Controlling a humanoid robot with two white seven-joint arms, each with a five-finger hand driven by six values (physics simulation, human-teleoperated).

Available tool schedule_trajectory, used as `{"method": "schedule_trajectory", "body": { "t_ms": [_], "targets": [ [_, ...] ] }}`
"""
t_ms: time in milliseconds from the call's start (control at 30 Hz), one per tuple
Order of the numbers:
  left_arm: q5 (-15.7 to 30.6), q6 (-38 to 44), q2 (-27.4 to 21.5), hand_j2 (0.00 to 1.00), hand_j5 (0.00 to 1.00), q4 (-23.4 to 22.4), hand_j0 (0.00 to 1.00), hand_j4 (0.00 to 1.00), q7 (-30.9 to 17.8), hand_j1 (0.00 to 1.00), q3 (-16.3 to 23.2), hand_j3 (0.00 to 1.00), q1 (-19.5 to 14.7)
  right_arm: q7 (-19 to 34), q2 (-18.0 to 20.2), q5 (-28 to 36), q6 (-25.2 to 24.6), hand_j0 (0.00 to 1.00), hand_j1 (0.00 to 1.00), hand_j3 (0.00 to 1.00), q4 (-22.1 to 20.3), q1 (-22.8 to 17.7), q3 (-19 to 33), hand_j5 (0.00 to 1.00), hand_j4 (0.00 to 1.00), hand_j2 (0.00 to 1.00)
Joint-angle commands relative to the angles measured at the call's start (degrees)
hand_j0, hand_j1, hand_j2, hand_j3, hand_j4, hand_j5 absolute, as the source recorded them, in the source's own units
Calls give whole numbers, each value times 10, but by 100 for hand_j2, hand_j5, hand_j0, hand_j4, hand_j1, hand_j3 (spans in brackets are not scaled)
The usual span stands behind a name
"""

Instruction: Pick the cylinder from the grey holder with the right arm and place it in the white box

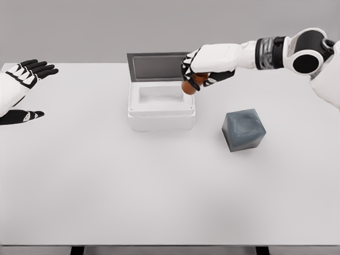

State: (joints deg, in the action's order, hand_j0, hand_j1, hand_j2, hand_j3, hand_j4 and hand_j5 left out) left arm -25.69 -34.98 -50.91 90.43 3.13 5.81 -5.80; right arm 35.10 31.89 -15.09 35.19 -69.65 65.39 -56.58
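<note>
The right hand (204, 69) is curled around the cylinder (189, 86), fingers wrapped over its upper part; only the brown lower end shows below the palm. The hand holds the cylinder above the right rear corner of the box (161, 108), at the edge of the cavity; whether the cylinder touches the rim cannot be determined. The box is white, its lid (158, 66) standing open at the rear with a grey inner face. The holder (244, 129), a grey faceted block, sits on the desk (159, 191) to the right of the box and nearer the camera, apart from both box and hand. The right arm enters from the upper right and extends leftward over the desk. The left hand (24, 85) rests at the left edge of the desk, fingers spread and straight, holding nothing, well apart from the box.
</note>
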Motion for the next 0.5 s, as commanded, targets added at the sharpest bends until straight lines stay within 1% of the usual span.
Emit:
{"method": "schedule_trajectory", "body": {
  "t_ms": [0, 167, 300, 467],
  "targets": [
    [4, 0, -1, 100, 100, 0, 100, 100, 0, 100, 0, 100, 0, -1, -3, 2, -2, 24, 24, 24, 2, 0, -11, 24, 24, 24],
    [4, 0, -1, 100, 100, 0, 100, 100, 0, 100, 0, 100, 0, -1, -5, 2, -2, 24, 24, 24, 6, 4, -14, 24, 24, 24],
    [4, 0, -1, 100, 100, 0, 100, 100, 0, 100, 0, 100, 0, -1, -17, 2, -2, 24, 24, 24, 19, 12, -16, 24, 24, 24],
    [4, 0, -1, 100, 100, 0, 100, 100, 0, 100, 0, 100, 0, -1, -22, 2, -2, 25, 25, 25, 21, 16, -17, 25, 25, 25]
  ]
}}
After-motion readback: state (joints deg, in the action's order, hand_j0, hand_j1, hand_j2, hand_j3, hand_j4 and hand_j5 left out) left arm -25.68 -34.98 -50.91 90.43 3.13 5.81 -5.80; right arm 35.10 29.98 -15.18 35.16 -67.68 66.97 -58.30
